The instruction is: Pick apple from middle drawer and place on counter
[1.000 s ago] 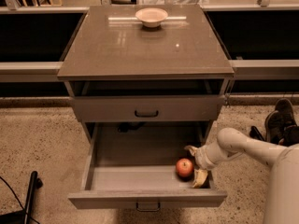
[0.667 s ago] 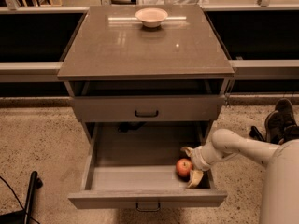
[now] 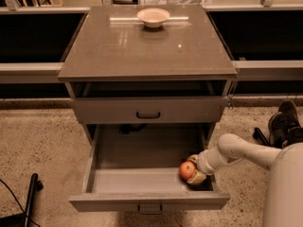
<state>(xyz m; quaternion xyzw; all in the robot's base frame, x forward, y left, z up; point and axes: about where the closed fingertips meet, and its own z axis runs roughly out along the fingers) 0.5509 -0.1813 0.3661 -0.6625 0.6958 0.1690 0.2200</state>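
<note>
The apple, small and red-orange, lies in the front right corner of the open middle drawer, on its grey floor. My gripper reaches into the drawer from the right at the end of the white arm. It sits right against the apple's right side, at the apple's height. The counter is the glossy grey-brown top of the cabinet, above the drawers.
A pale shallow bowl stands at the back of the counter. The uppermost drawer is closed above the middle one. A dark pole leans at lower left. Black shoes are on the floor at right.
My gripper has moved a little to the left, closing in on the apple. The apple has stayed in the same spot in the drawer.
</note>
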